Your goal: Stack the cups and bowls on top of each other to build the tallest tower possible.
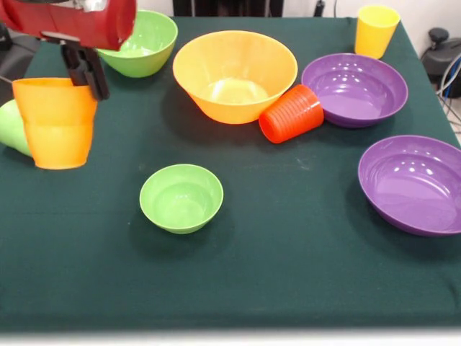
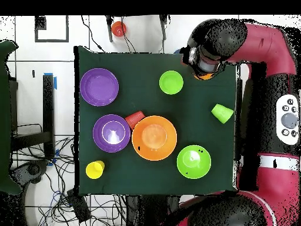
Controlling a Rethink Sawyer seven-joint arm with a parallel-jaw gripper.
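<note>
One orange cup (image 1: 55,122) hangs clenched in your gripper (image 1: 86,68), upper left of frame.
Risk: the rim-only pinch may slip, dropping it onto the light green cup (image 1: 12,127) beside it.

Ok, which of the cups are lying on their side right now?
Two: the red cup, tipped over between the large orange bowl and the nearer purple bowl, and the light green cup at the table edge. The yellow cup stands upright.
</note>
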